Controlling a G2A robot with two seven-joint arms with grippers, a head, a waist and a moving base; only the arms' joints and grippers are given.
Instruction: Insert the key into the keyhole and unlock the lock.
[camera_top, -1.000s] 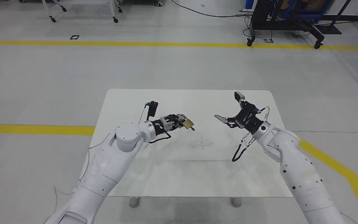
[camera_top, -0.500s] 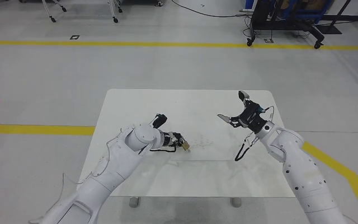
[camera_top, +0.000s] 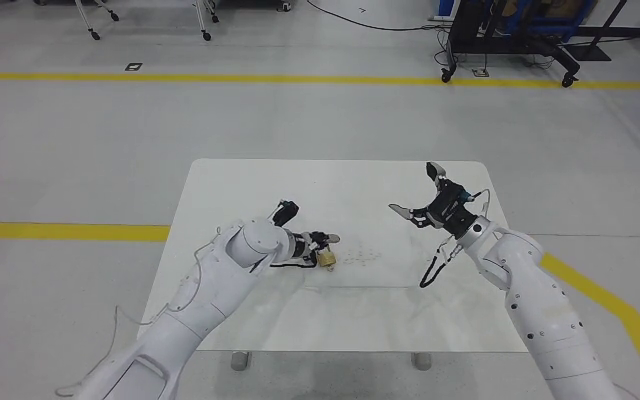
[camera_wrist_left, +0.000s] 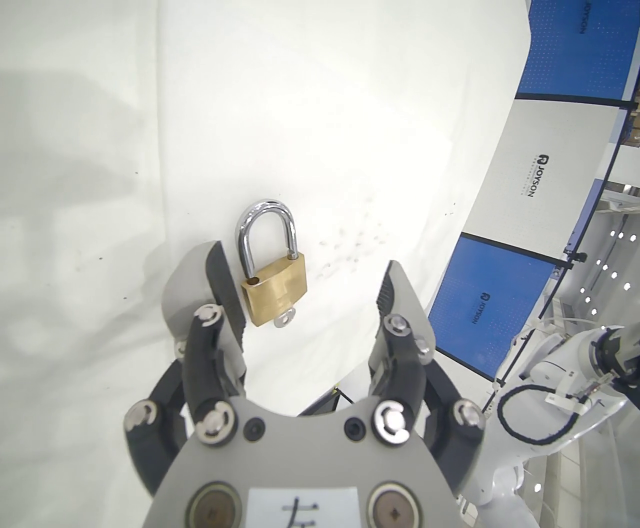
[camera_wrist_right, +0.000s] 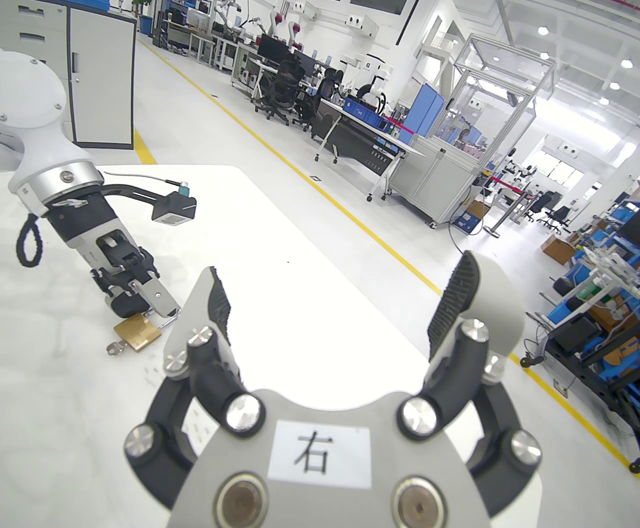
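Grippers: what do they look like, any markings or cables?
The left gripper and right gripper match: grey base plates, black linkages, pale fingers lined in ribbed black, a white label with one black character. White arms, each with a looped black cable.

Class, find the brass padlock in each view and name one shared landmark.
Top view: padlock near the middle of the table, at the left gripper.
Left wrist view: padlock between the open fingers, close to one.
Right wrist view: padlock on the table below the left gripper.
Shared landmark: the left gripper.
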